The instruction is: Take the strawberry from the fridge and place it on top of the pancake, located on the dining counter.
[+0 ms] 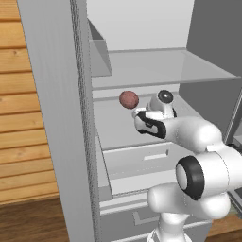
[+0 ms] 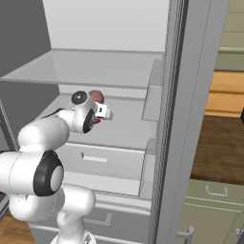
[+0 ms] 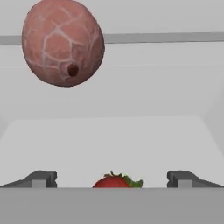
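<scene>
In the hand view I see my gripper [image 3: 112, 179] with both fingers [image 3: 41, 178] standing wide apart and holding nothing. The strawberry [image 3: 117, 181] sits low between them on the pale shelf [image 3: 109, 140] of the fridge [image 1: 56, 118], near the shelf's middle. Further in, toward the back edge, lies a larger pinkish-brown ball [image 3: 63, 41]. From the left base view, this ball is just beside the hand, on the middle shelf.
</scene>
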Robot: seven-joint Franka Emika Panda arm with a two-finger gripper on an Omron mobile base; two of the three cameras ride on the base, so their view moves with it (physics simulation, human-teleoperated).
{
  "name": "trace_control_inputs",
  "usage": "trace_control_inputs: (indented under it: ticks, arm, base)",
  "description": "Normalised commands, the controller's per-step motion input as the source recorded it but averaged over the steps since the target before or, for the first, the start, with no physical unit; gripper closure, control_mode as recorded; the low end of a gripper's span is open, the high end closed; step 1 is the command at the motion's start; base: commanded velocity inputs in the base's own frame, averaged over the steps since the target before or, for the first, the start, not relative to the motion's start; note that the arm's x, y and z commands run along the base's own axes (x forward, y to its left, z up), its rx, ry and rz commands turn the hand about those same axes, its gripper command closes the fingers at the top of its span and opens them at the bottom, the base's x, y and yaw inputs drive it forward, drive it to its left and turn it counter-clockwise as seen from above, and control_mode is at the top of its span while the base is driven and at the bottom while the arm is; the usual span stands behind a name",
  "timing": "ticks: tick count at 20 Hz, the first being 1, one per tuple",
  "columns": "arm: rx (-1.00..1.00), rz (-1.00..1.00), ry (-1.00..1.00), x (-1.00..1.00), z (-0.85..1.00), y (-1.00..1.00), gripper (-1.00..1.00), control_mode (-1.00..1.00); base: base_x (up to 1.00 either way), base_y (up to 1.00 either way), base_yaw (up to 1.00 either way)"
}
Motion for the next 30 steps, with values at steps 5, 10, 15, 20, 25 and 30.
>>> trace_control_inputs:
  ticks: [5, 10, 15, 20, 25, 30]
  arm:
    - [-0.01, 0.00, 0.00, 0.32, -0.10, 0.00, -1.00, -1.00]
    - [0.00, 0.00, 0.02, 0.14, -0.11, 0.04, -1.00, -1.00]
    - [0.00, -0.08, 0.05, -0.08, -0.04, 0.00, -1.00, -1.00]
    - [0.00, -0.10, 0.00, -0.38, 0.00, 0.00, -1.00, -1.00]
    - [0.00, -0.05, 0.00, -0.11, 0.00, 0.00, -1.00, -1.00]
    - [0.00, -0.01, 0.06, 0.04, 0.00, 0.05, -1.00, -1.00]
  base:
    - [0.00, 0.00, 0.00]
    - [0.00, 0.00, 0.00]
    - [0.00, 0.00, 0.00]
    - [0.00, 0.00, 0.00]
    - [0.00, 0.00, 0.00]
    - [0.00, 0.00, 0.00]
